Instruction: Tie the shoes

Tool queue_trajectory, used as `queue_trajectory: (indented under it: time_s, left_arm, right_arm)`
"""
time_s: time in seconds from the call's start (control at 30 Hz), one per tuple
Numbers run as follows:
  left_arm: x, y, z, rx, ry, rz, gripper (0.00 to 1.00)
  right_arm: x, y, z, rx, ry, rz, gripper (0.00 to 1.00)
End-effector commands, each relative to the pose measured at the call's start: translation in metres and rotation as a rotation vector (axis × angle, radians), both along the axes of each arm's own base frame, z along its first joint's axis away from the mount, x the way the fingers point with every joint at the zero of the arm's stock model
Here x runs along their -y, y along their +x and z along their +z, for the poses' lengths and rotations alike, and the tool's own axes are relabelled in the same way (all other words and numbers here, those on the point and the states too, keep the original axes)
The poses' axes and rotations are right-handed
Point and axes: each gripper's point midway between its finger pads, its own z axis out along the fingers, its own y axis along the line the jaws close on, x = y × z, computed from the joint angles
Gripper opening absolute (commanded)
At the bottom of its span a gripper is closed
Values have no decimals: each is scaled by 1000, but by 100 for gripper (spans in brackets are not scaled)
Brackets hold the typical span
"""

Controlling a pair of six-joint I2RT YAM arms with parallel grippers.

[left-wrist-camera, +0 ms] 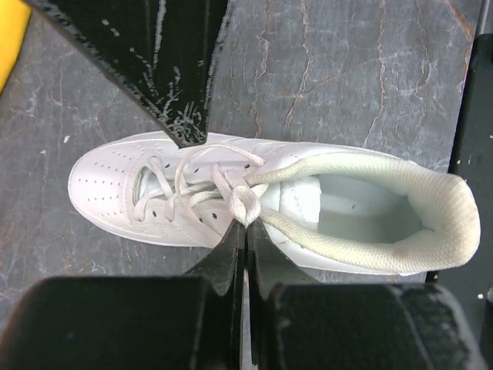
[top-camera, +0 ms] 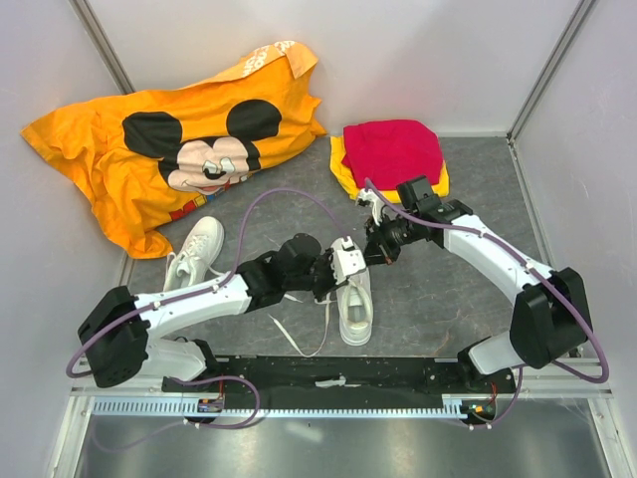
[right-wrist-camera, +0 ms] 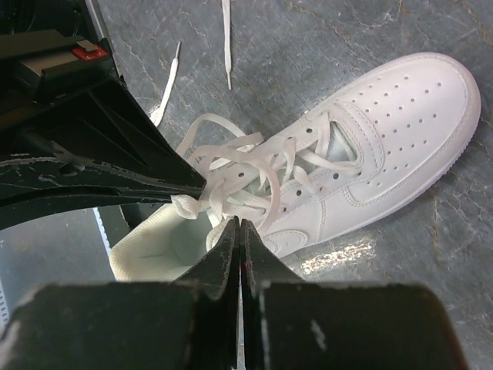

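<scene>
Shoes, two, shirt, one, cloths, two

The left arm and right arm pair white links with black joints. Purple cables trail each. Black fingers look scuffed.
</scene>
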Motion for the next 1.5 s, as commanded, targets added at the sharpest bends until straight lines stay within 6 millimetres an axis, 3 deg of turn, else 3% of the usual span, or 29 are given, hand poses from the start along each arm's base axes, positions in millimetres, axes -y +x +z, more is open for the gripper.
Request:
queue_trajectory:
  time_s: [0.0, 0.1, 0.13, 0.2, 0.27, 0.3, 0.33, 0.47, 0.67, 0.97, 1.03, 1.07, 1.1, 1.17, 1.33, 1.47]
  left_arm:
    - [10, 2, 11, -84, -28, 32, 1]
    - [9, 5, 10, -136, -37, 49, 1]
    - [8, 6, 14, -133, -49, 50, 1]
    - [7, 0, 15, -136, -59, 24, 2]
    - [6, -4, 17, -115, -75, -13, 1]
    - [6, -5, 19, -105, -82, -21, 2]
    - [6, -5, 20, -97, -87, -29, 2]
    - [7, -7, 19, -82, -85, -58, 1]
    - [8, -7, 19, -70, -93, -68, 2]
    - [7, -4, 14, -73, -87, -64, 1]
    - [7, -2, 15, -73, -87, -53, 1]
    - [8, -1, 15, -74, -85, -46, 2]
    - [8, 0, 15, -80, -85, -38, 2]
    - [5, 1, 15, -110, -76, -15, 1]
    - [-1, 2, 8, -171, -54, 50, 2]
    - [-1, 7, 7, -227, -62, 96, 2]
  right_arm:
    - [-2, -3, 6, 4, 43, -4, 0]
    - [-1, -1, 3, 1, 40, -21, 0]
    - [-1, 1, 2, 5, 34, -28, 6]
    - [-2, 6, 1, 14, 28, -29, 25]
    - [-4, 14, 1, 28, 24, -24, 39]
    - [-5, 17, 1, 33, 21, -23, 52]
    - [-6, 20, 1, 36, 20, -20, 58]
    - [-13, 30, -2, 33, 2, 28, 60]
    - [-17, 25, -19, 25, -41, 145, 57]
    - [-28, 13, -27, 18, -55, 244, 56]
    - [-30, 13, -28, 19, -59, 247, 47]
    - [-30, 15, -27, 21, -62, 237, 38]
    - [-30, 16, -25, 26, -64, 235, 20]
    - [-28, 18, -20, 36, -65, 207, 3]
    - [-13, 23, -5, 37, -29, 105, 0]
    - [-7, 11, 0, 40, -9, 82, 0]
